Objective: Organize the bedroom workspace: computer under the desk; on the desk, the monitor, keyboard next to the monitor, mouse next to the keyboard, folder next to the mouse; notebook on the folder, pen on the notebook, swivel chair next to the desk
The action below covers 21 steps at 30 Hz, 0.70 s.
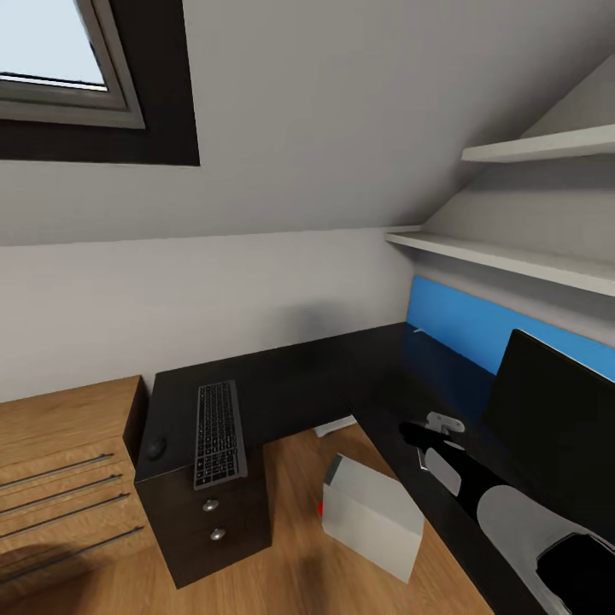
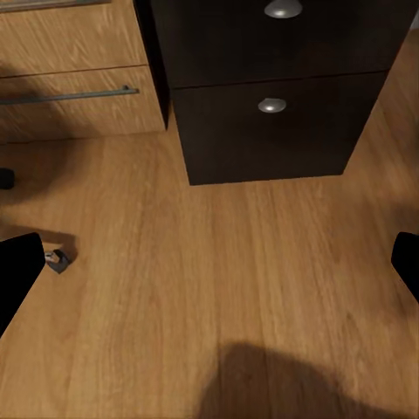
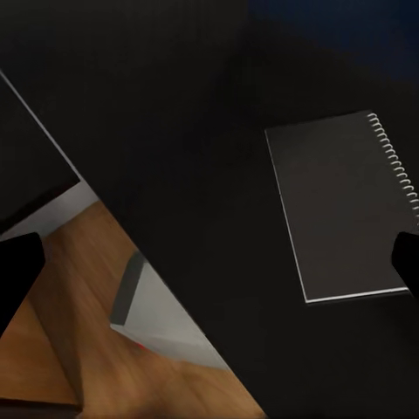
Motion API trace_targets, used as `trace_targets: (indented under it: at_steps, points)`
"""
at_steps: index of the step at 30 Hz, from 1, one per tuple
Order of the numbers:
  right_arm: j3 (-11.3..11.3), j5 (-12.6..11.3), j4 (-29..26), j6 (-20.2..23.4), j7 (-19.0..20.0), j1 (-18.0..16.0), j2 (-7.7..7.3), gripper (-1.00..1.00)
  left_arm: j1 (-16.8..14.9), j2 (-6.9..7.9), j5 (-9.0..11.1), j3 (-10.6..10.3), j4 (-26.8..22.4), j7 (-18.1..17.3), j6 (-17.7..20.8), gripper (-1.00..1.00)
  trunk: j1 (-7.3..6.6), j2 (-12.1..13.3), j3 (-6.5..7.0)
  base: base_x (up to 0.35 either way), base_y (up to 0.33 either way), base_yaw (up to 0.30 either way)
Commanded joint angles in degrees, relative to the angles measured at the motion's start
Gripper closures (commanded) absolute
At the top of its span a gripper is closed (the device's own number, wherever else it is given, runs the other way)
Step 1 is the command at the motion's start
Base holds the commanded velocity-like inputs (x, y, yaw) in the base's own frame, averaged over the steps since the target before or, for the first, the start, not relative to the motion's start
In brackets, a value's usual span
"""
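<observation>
The black L-shaped desk (image 1: 299, 376) fills the corner. The dark keyboard (image 1: 219, 431) lies on its left wing, with a small dark mouse (image 1: 156, 447) beside it. The monitor (image 1: 555, 410) stands on the right wing. The pale grey computer (image 1: 371, 517) sits tilted on the floor inside the L, also seen from above as the computer (image 3: 157, 314). My right gripper (image 1: 427, 431) hovers open over the desk, and the right gripper (image 3: 209, 262) has a dark spiral notebook (image 3: 345, 205) below it. My left gripper (image 2: 209, 262) is open above bare floor before the desk's drawers (image 2: 271, 105).
Light wooden cabinets (image 1: 64, 461) adjoin the desk's left end. A blue panel (image 1: 504, 329) runs along the wall behind the monitor, with white shelves (image 1: 512, 256) above it. A small caster-like piece (image 2: 57, 259) rests on the wooden floor (image 2: 236, 279). A pale flat thing (image 1: 337, 424) lies under the desk corner.
</observation>
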Motion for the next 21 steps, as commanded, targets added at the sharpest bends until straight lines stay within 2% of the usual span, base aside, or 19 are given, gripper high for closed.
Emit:
trace_targets:
  at_steps: [1, 17, 19, 21]
  points:
    - [0.5, -0.5, -0.1, 0.1, -0.4, 0.0, 0.02, -1.00, -0.1, 0.00, 0.3, -0.5, 0.0, 0.3, -0.2, -1.00, 0.03, -0.1, -0.12, 0.000, 0.000, 0.000]
    - [0.5, -0.5, 1.0, -0.1, -0.6, 0.8, 0.99, -1.00, -0.1, 0.00, 0.3, -0.6, 0.0, 0.3, -0.1, -1.00, 0.03, -0.1, -0.12, 0.000, 0.000, 0.000]
    - [0.5, -0.5, 1.5, -0.6, -0.6, 0.8, 1.04, -1.00, -0.1, 0.00, 0.3, -0.6, 0.0, 0.3, -0.1, -1.00, 0.03, -0.1, -0.12, 0.000, 0.000, 0.000]
    - [0.5, -0.4, 2.6, -2.9, -0.6, 0.8, 1.46, -1.00, -0.1, -0.01, 0.3, -0.7, 0.0, 0.3, -0.1, -1.00, 0.03, -0.1, -0.12, 0.000, 0.000, 0.000]
